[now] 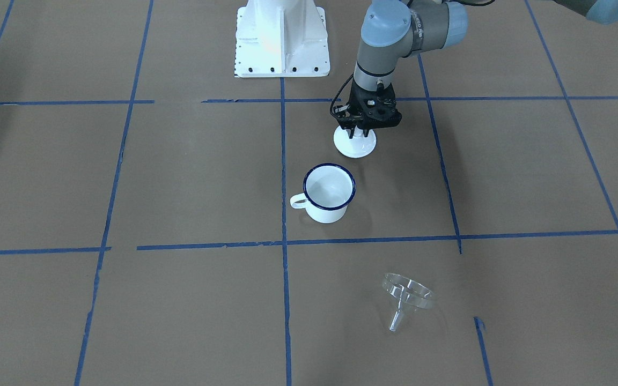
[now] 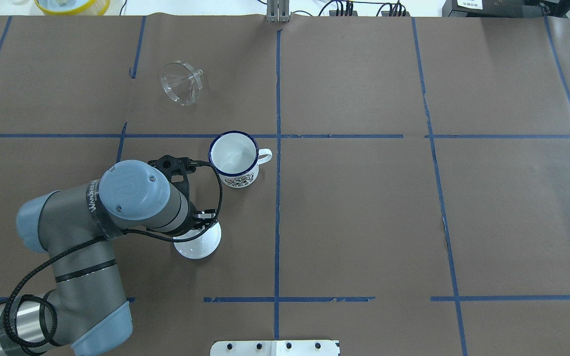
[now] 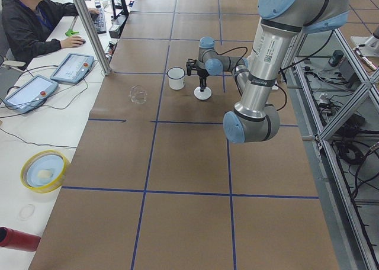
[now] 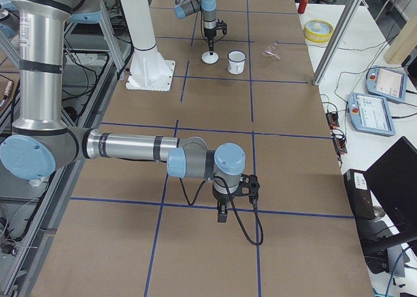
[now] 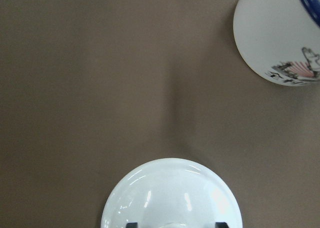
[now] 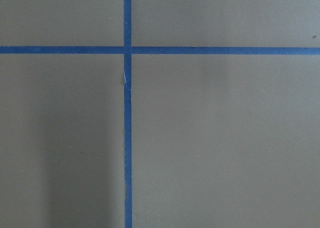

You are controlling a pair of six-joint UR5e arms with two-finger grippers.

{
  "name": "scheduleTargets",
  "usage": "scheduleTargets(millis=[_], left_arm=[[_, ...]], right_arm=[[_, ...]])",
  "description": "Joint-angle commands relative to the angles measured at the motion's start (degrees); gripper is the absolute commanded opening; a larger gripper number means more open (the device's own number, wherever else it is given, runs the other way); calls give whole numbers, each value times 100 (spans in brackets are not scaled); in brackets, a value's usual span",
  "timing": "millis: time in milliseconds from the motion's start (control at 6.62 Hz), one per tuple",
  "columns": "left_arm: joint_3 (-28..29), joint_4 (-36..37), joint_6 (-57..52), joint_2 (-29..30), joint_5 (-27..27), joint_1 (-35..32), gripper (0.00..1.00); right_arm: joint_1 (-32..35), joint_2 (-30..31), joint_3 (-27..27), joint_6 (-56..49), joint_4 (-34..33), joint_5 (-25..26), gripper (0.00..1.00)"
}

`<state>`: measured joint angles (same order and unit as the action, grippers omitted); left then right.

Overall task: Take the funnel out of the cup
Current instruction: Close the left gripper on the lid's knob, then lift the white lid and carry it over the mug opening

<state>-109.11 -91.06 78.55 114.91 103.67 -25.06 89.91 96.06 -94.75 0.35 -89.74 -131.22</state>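
The clear funnel (image 1: 405, 297) lies on its side on the brown paper, apart from the cup; it also shows in the overhead view (image 2: 182, 83). The cup (image 1: 329, 193), a white mug with a blue rim, stands upright and empty (image 2: 234, 158). My left gripper (image 1: 361, 131) is low over a white knobbed lid (image 1: 355, 143) beside the cup. In the left wrist view its fingertips (image 5: 131, 224) stand apart on either side of the lid's knob, closed on it. My right gripper (image 4: 222, 217) shows only in the exterior right view, far from these things; I cannot tell its state.
The robot's white base (image 1: 282, 37) stands at the table's near edge. Blue tape lines (image 2: 277, 148) cross the paper. A yellow dish (image 2: 72, 5) sits past the far edge. An operator (image 3: 35, 21) sits at the side desk.
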Motion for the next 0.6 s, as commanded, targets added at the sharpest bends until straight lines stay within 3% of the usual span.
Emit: scheduleTargets(millis=[0,302,453], left_arm=[[-772,1133,-67,144,48,-156,0],[-1094,2664,-155,1098,370,-1014,0],[-1007,2898,-425,1487,608,-1262,0]], right_arm=[[0,0,0,0,0,0,100],[0,0,0,0,0,0,100],[0,0,0,0,0,0,100]])
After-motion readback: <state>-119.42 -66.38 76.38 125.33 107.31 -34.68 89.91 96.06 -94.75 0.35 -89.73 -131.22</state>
